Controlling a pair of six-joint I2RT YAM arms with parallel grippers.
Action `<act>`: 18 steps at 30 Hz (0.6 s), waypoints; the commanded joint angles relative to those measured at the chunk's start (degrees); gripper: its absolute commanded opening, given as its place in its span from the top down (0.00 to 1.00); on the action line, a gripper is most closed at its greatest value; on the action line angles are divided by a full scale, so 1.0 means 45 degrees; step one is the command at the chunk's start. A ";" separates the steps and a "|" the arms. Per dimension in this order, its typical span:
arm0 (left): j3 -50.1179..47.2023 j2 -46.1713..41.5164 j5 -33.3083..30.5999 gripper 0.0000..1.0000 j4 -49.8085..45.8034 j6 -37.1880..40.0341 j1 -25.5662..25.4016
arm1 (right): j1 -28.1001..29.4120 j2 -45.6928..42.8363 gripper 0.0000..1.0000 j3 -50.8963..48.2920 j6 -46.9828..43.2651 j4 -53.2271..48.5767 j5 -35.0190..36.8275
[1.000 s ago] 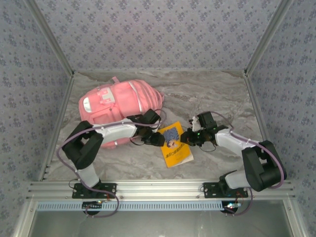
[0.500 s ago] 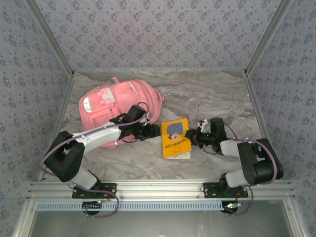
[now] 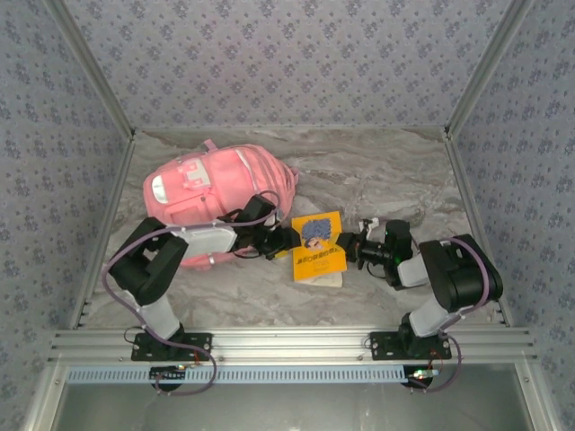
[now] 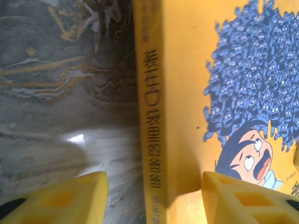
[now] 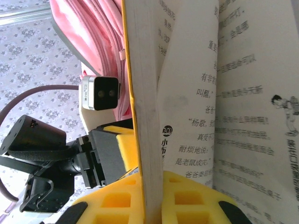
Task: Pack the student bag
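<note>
The student bag (image 3: 216,184), a large pink backpack, lies at the back left of the table; its pink fabric (image 5: 91,32) also appears in the right wrist view. A yellow book (image 3: 319,247) with a blue cartoon cover lies between the two grippers. My right gripper (image 5: 154,203) is shut on the book's right edge, pinching the cover and a thick stack of pages (image 5: 145,116) so the book gapes open. My left gripper (image 4: 156,200) is open at the book's left edge, its fingers (image 4: 70,198) straddling the spine (image 4: 149,116) without squeezing it.
The marble table (image 3: 377,175) is walled by patterned panels on three sides. An aluminium rail (image 3: 287,346) runs along the near edge, holding both arm bases. Bare table lies behind and to the right of the book.
The book has turned squarer and shifted slightly back. The right arm rose a little and moved slightly back, still gripping the book. The left gripper opened wider and came to the spine.
</note>
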 commanded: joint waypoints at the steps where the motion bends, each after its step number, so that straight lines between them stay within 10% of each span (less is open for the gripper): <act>1: 0.0365 0.0662 0.0577 0.46 0.1058 -0.0528 -0.0137 | 0.0023 0.0908 1.00 -0.0207 0.1331 0.3319 -0.0555; 18: 0.0335 -0.0842 0.0446 0.93 0.2276 -0.0883 -0.0265 | 0.0245 0.1976 1.00 -0.0076 0.0493 0.2595 0.0137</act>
